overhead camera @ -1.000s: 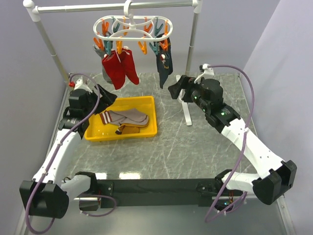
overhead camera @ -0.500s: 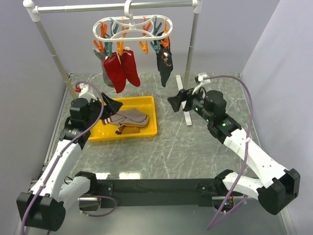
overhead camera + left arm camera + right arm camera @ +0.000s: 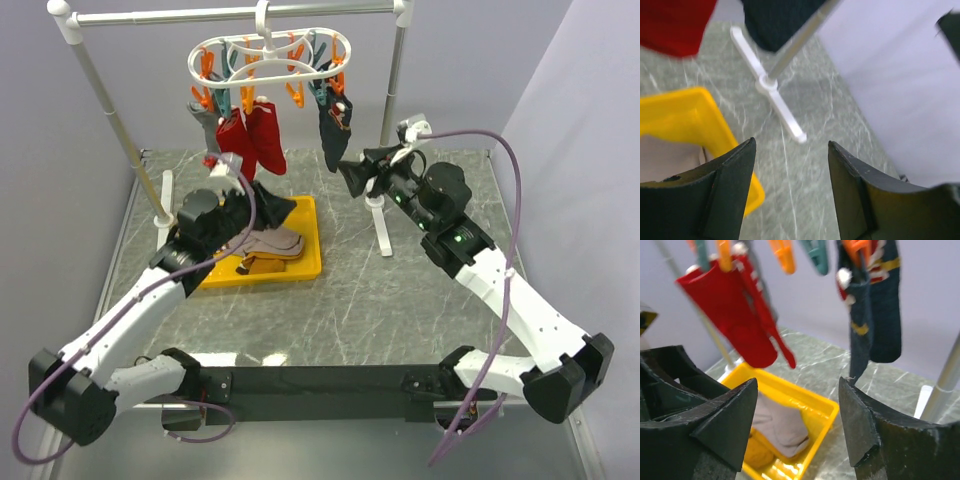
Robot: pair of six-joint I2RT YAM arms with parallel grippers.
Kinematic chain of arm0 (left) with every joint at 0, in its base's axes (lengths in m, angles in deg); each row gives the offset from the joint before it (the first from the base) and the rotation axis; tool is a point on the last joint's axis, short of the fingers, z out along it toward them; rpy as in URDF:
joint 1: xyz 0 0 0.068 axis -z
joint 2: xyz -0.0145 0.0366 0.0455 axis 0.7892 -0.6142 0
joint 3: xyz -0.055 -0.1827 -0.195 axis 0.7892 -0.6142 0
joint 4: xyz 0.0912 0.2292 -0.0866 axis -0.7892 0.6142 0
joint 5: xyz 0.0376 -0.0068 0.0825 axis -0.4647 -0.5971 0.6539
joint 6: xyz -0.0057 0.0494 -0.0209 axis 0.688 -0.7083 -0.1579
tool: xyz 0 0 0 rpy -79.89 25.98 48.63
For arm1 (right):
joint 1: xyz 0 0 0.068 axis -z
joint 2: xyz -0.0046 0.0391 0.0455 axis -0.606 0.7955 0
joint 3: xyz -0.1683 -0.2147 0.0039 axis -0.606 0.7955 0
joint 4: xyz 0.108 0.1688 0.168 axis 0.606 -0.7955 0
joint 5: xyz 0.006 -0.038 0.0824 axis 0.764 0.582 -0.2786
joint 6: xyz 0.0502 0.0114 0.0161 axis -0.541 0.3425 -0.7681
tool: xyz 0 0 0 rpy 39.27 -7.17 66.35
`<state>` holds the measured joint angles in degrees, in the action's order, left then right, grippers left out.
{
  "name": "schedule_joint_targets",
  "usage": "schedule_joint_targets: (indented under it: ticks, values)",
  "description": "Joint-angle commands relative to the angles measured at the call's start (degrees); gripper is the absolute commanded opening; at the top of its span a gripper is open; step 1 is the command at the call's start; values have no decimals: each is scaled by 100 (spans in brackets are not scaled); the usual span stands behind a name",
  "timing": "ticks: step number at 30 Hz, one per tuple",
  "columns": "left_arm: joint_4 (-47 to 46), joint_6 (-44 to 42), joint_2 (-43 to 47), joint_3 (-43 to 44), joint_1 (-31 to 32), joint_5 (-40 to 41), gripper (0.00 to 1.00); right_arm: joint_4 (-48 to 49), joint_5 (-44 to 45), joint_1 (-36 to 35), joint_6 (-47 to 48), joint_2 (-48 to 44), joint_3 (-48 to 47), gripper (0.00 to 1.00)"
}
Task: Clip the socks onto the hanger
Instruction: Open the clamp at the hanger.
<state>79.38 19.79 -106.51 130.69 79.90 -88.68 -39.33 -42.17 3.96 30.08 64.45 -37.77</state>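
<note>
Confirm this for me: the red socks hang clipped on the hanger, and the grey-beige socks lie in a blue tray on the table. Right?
Not quite. The tray is yellow, not blue, as the top external view shows. The rest holds: the red socks hang clipped on the hanger, and the grey-beige socks lie in that tray on the table.

hanger (image 3: 265, 62): 1 | red socks (image 3: 252, 140): 2 | yellow tray (image 3: 312, 262): 1 | stand (image 3: 150, 16): 1 | robot arms (image 3: 500, 290): 2
</note>
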Motion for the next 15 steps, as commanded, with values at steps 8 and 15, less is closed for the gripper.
schedule_joint_targets:
  ticks: [8, 15]
  values:
    - [-621, 59, -1256, 2028, 192, 1333, 64, -43, 1159, 3, -543, 492, -897, 70]
    - [-190, -274, -1362, 2836, 183, 2373, 64, -606, 1424, 47, -288, 739, -1670, 69]
